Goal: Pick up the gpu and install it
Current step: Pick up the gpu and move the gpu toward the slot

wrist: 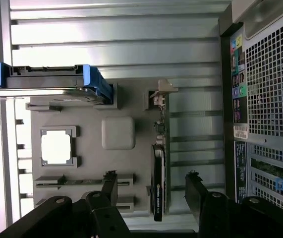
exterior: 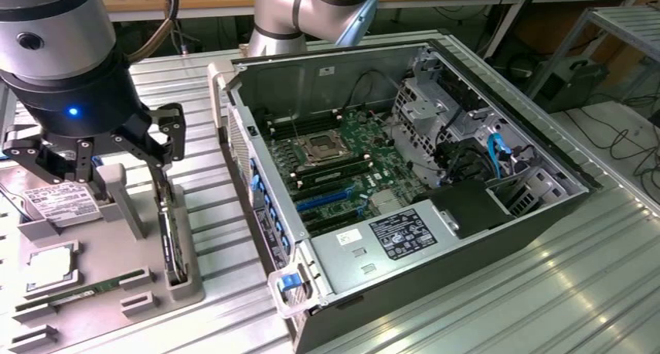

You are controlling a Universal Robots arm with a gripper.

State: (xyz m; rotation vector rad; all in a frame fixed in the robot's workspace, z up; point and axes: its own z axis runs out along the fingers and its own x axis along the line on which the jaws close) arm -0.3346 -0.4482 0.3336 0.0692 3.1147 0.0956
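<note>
Gripper [exterior: 129,168] above tray [exterior: 103,253], fingers [wrist: 196,191] spread wide, holding nothing | gpu [wrist: 157,183] stands on edge in tray slot, between the fingers, touching neither | open case [exterior: 341,76] beside tray

Light is even and diffuse from overhead, and the scene is bright overall. Ribbed metal counter [exterior: 536,292]: broad pale glare streaks in the exterior view, near-white bands in the wrist view. Square chip [wrist: 56,147] blown out to white. Case interior [exterior: 299,83] dimmer, with soft shadows. Fingers [wrist: 110,186] and gpu [wrist: 157,183] read near-black.
</note>
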